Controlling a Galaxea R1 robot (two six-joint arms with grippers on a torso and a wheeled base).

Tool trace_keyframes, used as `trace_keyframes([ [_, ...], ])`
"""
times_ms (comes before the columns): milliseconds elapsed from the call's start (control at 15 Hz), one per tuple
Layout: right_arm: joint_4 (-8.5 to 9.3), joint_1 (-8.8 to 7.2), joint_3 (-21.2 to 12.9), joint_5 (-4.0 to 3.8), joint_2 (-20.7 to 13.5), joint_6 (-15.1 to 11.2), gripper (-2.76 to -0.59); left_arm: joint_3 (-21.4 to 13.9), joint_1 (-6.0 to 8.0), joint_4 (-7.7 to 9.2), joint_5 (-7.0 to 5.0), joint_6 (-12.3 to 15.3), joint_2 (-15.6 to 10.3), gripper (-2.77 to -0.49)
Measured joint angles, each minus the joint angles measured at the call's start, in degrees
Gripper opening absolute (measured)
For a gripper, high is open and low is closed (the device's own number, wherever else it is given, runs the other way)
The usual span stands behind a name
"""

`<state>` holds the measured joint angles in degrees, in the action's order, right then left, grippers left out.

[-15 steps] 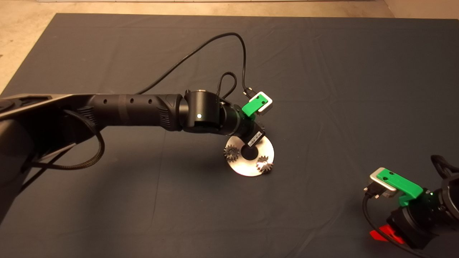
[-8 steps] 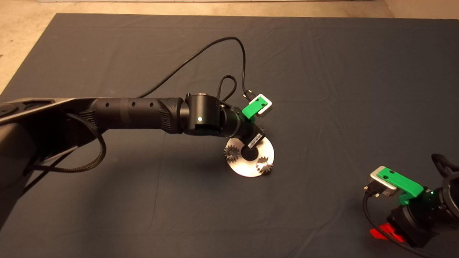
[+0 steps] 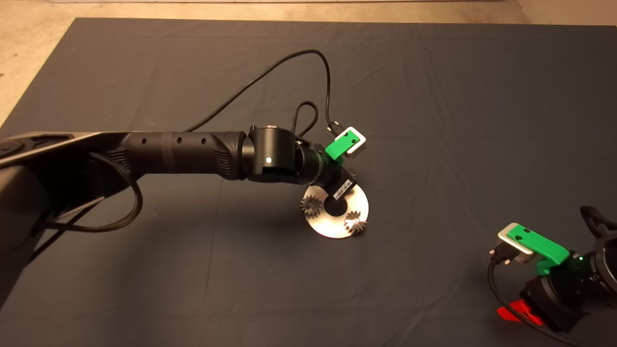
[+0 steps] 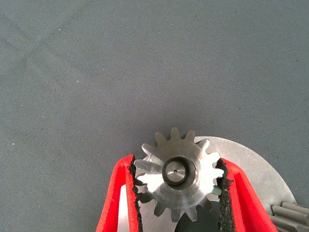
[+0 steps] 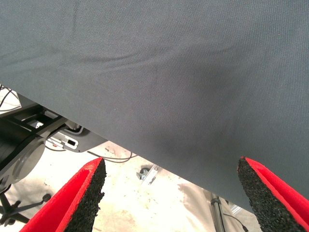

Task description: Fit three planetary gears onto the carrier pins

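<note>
A: The third gear (image 4: 177,174)?
B: Flat above its pin (image 4: 174,170) near the disc (image 3: 334,226) rim, hole upward; left gripper (image 4: 177,186) pads clamp its teeth; two gears (image 3: 311,206) (image 3: 355,221) seated; bare mat (image 3: 434,120) all around.
A: Right gripper (image 5: 176,193)?
B: Spread wide over the mat's edge.
</note>
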<state>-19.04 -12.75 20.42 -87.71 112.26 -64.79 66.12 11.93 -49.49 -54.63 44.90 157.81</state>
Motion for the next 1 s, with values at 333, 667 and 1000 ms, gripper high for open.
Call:
trace_keyframes([
  [333,0.0,0.0,0.0,0.0,0.0,0.0,-1.34,0.0,0.0,0.0,0.02,0.0,0.0,-2.56],
  [667,0.0,0.0,0.0,-0.02,0.3,0.0,-1.34,0.0,0.0,0.0,0.05,0.0,0.0,-2.41],
  [1000,-0.02,0.02,0.0,0.01,0.6,0.0,-1.34,0.0,-0.67,0.23,-0.51,0.1,0.0,-2.17],
])
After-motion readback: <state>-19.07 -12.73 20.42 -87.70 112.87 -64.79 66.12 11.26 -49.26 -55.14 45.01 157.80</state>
